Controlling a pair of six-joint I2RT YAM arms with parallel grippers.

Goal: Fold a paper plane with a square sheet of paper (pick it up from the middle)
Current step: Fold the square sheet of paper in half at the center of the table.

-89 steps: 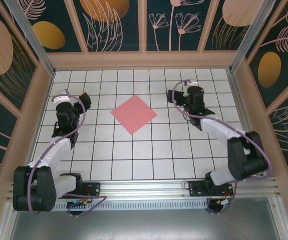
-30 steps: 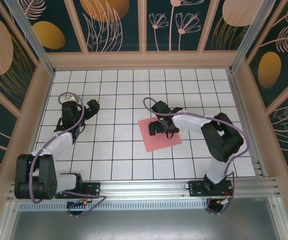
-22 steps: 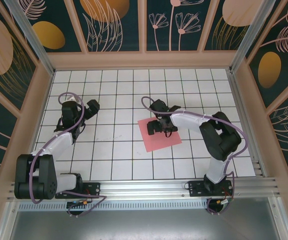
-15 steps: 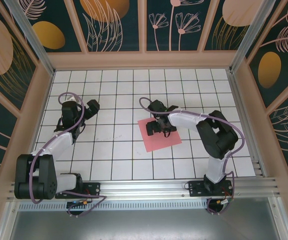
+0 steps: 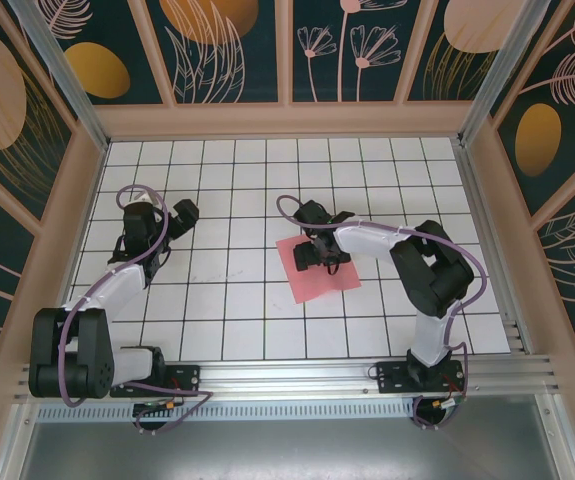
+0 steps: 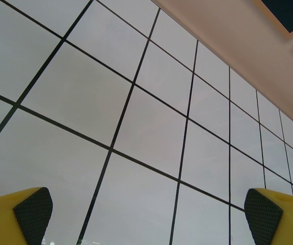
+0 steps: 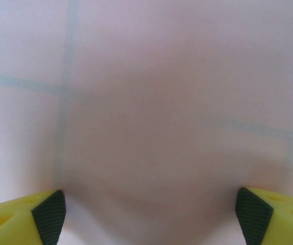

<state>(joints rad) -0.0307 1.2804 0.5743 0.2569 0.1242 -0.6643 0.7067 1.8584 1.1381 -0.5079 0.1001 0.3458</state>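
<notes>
Presently, the pick-up step: right gripper [image 5: 315, 258] sits on the middle of the flat pink sheet [image 5: 329, 286], fingers [image 7: 47, 214] spread, nothing pinched; left gripper [image 5: 182, 212] well left of it, released; next, pinch and lift gently.

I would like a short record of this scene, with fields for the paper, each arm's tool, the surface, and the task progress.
paper: square sheet of paper, pink-red, unfolded, lying on the table
right arm: right tool low over the sheet's middle, fingers apart
left arm: left tool open, above bare tiles, apart from the sheet
surface: table, white tiles with black grid lines
progress: no fold made yet
</notes>
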